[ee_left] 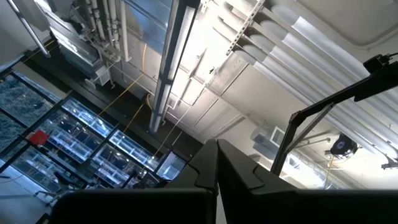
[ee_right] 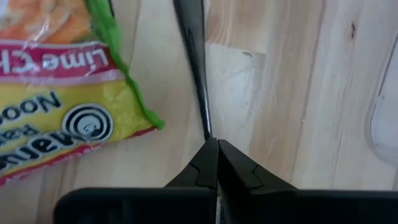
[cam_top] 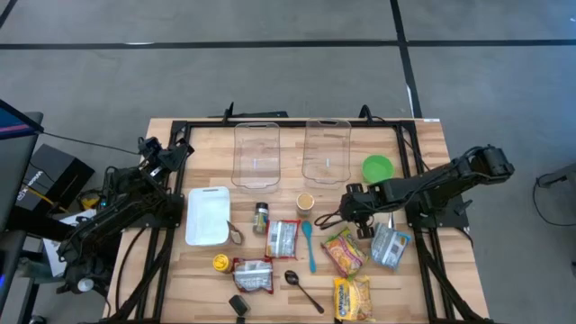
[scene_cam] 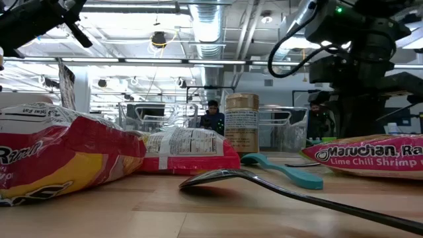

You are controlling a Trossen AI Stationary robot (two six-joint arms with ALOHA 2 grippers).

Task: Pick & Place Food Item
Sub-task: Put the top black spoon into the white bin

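Food lies across the near half of the table: a pink-and-yellow ramen packet [cam_top: 344, 250] [ee_right: 56, 93], a yellow packet [cam_top: 352, 297], a silvery packet [cam_top: 391, 245], two red-and-white packets [cam_top: 283, 238] [cam_top: 253, 274] and a spice jar [cam_top: 261, 217]. My right gripper [cam_top: 360, 220] [ee_right: 214, 146] points down, shut, just above the wood beside the ramen packet. A thin black strip [ee_right: 194, 62] runs away from its fingertips. My left gripper [ee_left: 216, 149] is parked at the table's left edge [cam_top: 166, 153], shut and pointing up at the ceiling. My right gripper's shut fingertips stand at the pointed end of the thin black strip [ee_right: 206, 127], coming at it from above. I cannot tell whether they touch it or the table.
Two clear containers [cam_top: 257, 155] [cam_top: 327, 151] stand at the far edge, with a green bowl [cam_top: 378, 168] to their right. A white tray [cam_top: 208, 214], a small cup [cam_top: 305, 202], a teal spoon [cam_top: 308, 243] and a black spoon [cam_top: 302, 288] lie among the packets. A person [scene_cam: 213, 116] sits beyond the table.
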